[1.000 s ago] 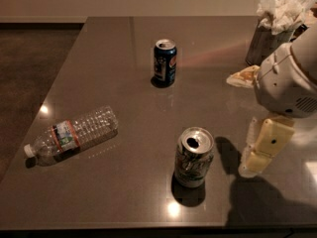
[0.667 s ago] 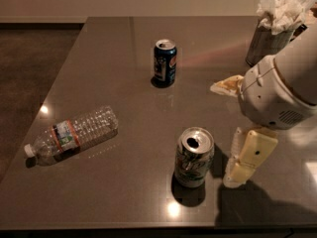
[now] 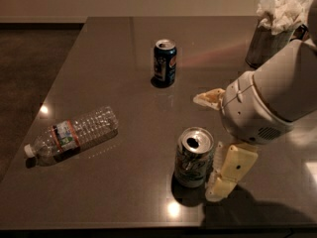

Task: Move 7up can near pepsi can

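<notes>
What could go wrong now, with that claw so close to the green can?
The gripper hangs close beside the 7up can, fingers apart, one nearly touching it: a nudge might tip the can before it is gripped. Carried toward the pepsi can, it might bump that upright can over.

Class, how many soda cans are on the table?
2: the pepsi can far centre; the 7up can near front, the gripper close beside it; arm may hide others.

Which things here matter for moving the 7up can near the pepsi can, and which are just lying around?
Job: 7up can, pepsi can, gripper beside the 7up can.
Lying about: plastic water bottle on its side, tissue holder.
</notes>
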You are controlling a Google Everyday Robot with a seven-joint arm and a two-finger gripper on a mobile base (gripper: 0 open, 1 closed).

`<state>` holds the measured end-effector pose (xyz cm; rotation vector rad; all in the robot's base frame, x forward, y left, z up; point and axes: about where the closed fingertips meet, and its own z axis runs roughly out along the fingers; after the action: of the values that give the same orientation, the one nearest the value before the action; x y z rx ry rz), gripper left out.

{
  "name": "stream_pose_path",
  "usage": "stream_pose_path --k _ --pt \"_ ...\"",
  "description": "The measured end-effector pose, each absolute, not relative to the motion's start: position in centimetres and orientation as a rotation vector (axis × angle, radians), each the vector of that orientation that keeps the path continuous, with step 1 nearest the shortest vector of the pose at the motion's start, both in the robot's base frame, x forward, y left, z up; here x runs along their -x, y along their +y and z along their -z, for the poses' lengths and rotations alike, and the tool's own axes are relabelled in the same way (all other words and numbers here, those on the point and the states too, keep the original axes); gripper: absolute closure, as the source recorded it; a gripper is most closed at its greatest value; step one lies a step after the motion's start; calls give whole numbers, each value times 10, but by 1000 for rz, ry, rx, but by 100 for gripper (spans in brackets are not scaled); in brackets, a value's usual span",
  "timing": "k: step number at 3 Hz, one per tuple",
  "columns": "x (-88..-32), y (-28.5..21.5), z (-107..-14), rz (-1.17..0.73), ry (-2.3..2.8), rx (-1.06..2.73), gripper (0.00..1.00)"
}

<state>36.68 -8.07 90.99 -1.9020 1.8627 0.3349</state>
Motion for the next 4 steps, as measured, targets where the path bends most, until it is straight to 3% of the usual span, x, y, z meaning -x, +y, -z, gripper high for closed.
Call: stream_pose_path --k 1,2,4 --pt "-362 -71 -909 -381 1845 1904 18" --pt "-360 -59 -912 -439 1822 1907 49" --pt "-395 -58 -934 -406 1880 1848 96"
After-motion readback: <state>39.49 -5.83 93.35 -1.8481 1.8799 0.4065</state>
